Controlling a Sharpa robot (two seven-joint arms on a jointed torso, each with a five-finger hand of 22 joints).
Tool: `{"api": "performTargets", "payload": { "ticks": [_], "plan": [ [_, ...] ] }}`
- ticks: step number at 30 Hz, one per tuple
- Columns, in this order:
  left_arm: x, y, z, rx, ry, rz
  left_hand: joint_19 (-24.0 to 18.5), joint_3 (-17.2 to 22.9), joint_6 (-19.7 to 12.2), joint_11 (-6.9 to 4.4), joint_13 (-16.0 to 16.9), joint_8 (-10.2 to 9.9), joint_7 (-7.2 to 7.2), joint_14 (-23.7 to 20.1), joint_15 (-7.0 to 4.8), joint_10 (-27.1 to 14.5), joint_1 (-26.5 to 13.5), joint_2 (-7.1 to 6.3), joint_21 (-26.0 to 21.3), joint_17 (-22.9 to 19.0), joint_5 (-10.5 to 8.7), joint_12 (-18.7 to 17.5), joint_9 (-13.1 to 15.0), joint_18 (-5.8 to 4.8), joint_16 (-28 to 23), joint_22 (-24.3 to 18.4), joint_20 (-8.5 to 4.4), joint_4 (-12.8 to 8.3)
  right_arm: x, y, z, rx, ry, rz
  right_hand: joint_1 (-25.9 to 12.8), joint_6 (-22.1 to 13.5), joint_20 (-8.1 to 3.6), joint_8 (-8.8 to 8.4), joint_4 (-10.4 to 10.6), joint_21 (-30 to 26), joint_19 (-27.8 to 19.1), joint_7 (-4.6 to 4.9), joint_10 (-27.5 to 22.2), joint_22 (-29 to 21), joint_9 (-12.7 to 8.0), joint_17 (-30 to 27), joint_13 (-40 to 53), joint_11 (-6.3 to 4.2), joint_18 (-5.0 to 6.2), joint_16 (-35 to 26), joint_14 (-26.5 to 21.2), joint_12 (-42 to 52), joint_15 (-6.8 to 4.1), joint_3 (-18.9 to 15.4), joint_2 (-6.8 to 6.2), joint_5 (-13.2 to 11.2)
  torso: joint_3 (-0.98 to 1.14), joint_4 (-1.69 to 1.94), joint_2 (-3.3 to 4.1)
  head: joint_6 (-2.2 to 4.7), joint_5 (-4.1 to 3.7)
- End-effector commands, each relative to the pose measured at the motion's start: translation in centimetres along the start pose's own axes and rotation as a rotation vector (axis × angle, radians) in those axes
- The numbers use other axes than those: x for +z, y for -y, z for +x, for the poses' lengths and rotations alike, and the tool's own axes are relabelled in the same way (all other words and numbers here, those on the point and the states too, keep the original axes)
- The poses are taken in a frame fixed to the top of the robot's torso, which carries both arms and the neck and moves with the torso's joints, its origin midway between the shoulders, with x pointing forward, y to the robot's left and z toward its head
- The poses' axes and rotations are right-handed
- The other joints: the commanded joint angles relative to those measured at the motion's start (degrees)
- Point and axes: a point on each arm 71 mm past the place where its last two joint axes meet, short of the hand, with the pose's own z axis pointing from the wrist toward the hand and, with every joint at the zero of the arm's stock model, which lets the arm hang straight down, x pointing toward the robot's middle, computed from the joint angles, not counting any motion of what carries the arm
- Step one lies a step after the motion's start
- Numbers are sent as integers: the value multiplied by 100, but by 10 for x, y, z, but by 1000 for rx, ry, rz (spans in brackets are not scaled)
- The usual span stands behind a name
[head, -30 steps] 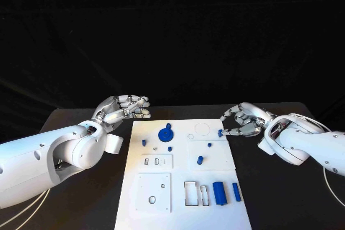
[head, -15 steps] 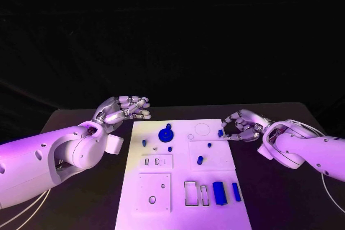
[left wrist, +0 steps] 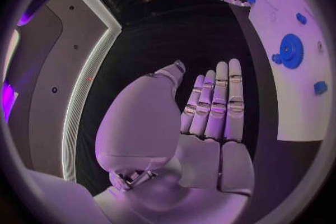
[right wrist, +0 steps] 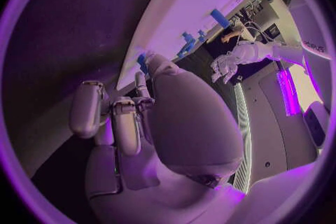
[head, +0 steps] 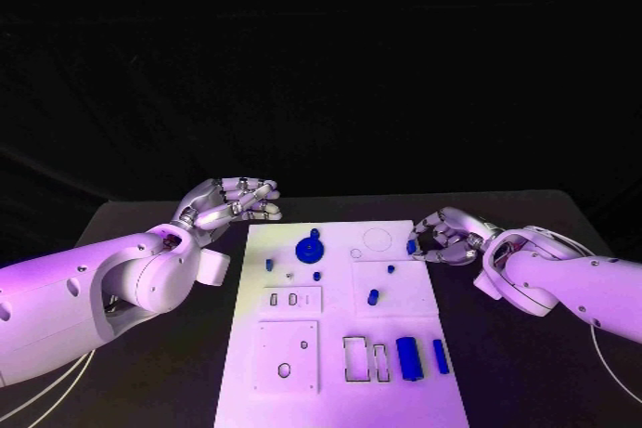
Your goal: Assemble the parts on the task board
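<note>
- I count one long white rectangular task board (head: 335, 354) lying mid-table on the black table (head: 147, 224), and two silver hands.
- On the board I see one blue toothed gear (head: 309, 252), two blue bars (head: 409, 358) near its close end, and several small blue pegs.
- My left hand (head: 235, 203) hovers off the board's far left corner, fingers together, holding nothing.
- My right hand (head: 448, 237) reaches for a small blue part (head: 411, 247) at the board's right edge.

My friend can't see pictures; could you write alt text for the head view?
A white task board dotted with small blue parts lies on a black table. The right hand touches its right edge; the left hand hovers, curled, beyond its far left corner.
</note>
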Motion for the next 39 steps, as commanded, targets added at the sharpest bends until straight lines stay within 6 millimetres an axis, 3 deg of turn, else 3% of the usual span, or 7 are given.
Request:
{"api": "performTargets", "payload": {
  "ticks": [1,8,15,25,32,37,39],
  "plan": [
    [0,1,2,-10,-16,5,-42,7,-16,42,9,-23,132,-44,-12,-16,-6,-12,-23,8,1,-32,-5,9,-20,-8,12,-36,1,0,1,0,-1,4,42,48,9,-44,9,32,50,-5,475,18,-12,1404,1322,-48,-1,36,564,32,-48,66,20,22,-1,2,-7,-3,6],
    [0,1,1,-10,-15,4,-44,9,-16,43,9,-24,133,-47,-11,-17,-7,-9,-26,10,1,-33,-5,10,-25,-10,13,-36,1,-1,2,1,0,3,28,62,7,-53,16,41,56,-6,481,30,-18,1413,1330,-49,-3,38,566,41,-49,106,16,20,3,-14,-6,-7,19],
    [0,1,1,-10,-15,4,-46,9,-16,44,9,-25,135,-49,-10,-17,-7,-8,-29,11,1,-34,-5,11,-29,-12,15,-36,3,-4,4,3,1,-4,0,70,6,-70,29,49,62,-4,486,42,-29,1419,1336,-48,-5,40,568,48,-49,148,-1,15,3,-5,-7,-8,21],
    [0,0,-1,-8,-11,0,-50,11,-17,46,9,-27,137,-52,-9,-19,-7,-6,-32,14,1,-35,-5,12,-36,-15,17,-37,3,-3,4,2,7,-2,-51,96,7,-83,55,58,69,-10,489,57,-38,1432,1340,-51,-8,43,570,52,-46,200,-13,14,1,-10,-8,37,15],
    [0,0,-1,-7,-10,0,-51,11,-18,47,8,-28,139,-53,-8,-20,-6,-7,-34,15,1,-36,-5,12,-39,-16,18,-38,5,-5,5,3,6,-4,-119,369,-26,3,69,96,98,-107,515,117,-11,1465,1376,-131,-16,52,578,89,-96,430,17,10,0,-12,-6,43,-11],
    [0,0,-1,-7,-10,1,-52,12,-19,48,8,-29,140,-54,-7,-22,-5,-7,-36,17,1,-37,-5,13,-43,-18,19,-40,5,-6,5,6,11,-6,-240,637,-101,167,76,123,121,-240,534,167,65,1489,1403,-247,-23,59,583,117,-184,674,151,3,-1,-7,-8,38,-12],
    [0,0,-2,-6,-7,1,-52,12,-19,48,8,-29,140,-54,-7,-22,-5,-7,-36,17,1,-37,-5,13,-43,-18,19,-40,5,-7,5,7,18,-6,-264,685,-126,215,56,148,139,-278,547,201,94,1506,1420,-280,-30,64,587,135,-212,743,180,2,-6,-3,-3,65,-50]
  ]
}}
